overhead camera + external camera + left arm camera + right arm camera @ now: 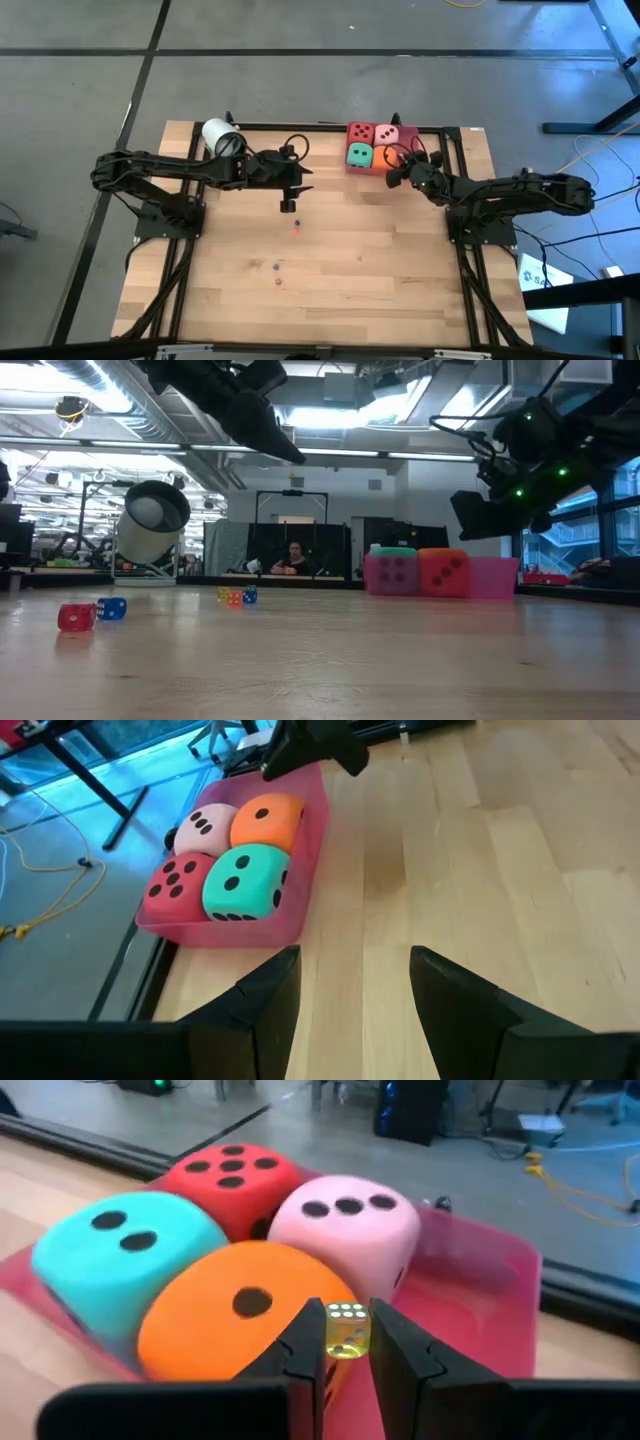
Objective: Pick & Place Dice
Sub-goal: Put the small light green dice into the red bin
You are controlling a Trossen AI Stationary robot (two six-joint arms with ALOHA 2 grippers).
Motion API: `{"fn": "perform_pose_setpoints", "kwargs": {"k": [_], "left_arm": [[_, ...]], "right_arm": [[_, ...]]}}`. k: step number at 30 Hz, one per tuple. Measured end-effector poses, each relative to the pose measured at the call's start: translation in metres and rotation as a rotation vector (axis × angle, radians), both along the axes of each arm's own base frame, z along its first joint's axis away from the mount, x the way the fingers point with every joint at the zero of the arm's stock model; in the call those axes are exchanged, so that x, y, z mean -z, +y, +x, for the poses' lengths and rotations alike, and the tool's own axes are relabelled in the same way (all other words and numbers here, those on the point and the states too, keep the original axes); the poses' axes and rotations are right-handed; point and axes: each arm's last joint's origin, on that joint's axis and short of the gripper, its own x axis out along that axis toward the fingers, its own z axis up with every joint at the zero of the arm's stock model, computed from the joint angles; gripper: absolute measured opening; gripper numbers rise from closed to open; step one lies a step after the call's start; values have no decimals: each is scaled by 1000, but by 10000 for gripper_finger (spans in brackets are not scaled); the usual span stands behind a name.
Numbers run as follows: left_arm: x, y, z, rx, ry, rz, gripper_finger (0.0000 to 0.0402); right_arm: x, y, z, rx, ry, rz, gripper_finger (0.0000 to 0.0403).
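**Operator:** Where was the die I was carrying?

**Coach:** Your right gripper [345,1348] was pinching a small clear yellow plastic die [347,1327] at its fingertips. It hung just above the orange soft foam cube [225,1325] in the flat pink-red plastic tray [480,1285], at the far right of the wooden table [380,260].

**Operator:** Was there room to set it down?

**Coach:** Not much. The orange cube, the teal-green soft cube [115,1260], the red soft cube [228,1175] and the pink soft cube [345,1220] packed the tray's left part. Only its right strip showed bare floor. I judged you should have carried the die right, over that strip, and lowered it close before spreading the fingers. Released onto a foam top, it could have rolled or bounced out.

**Operator:** And my other arm?

**Coach:** Your left gripper [352,970] was spread and empty, hovering left of the tray. A small red die [76,617] and a small blue die [112,609] lay on the table's near left. That arm was well apart from the tray, so holding it there looked wise.
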Motion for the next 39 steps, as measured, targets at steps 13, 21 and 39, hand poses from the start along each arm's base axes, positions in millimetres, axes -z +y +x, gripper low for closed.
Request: {"fn": "perform_pose_setpoints", "kwargs": {"k": [13,21,39], "left_arm": [[-2,-1,1,19,-22,-9,184],[-2,-1,1,17,-22,-14,184],[-2,-1,1,16,-23,-16,184]], "right_arm": [[18,-1,-14,14,-47,114,53],[19,-8,-16,-9,-103,197,53],[19,-13,-17,-37,-121,233,83]]}}
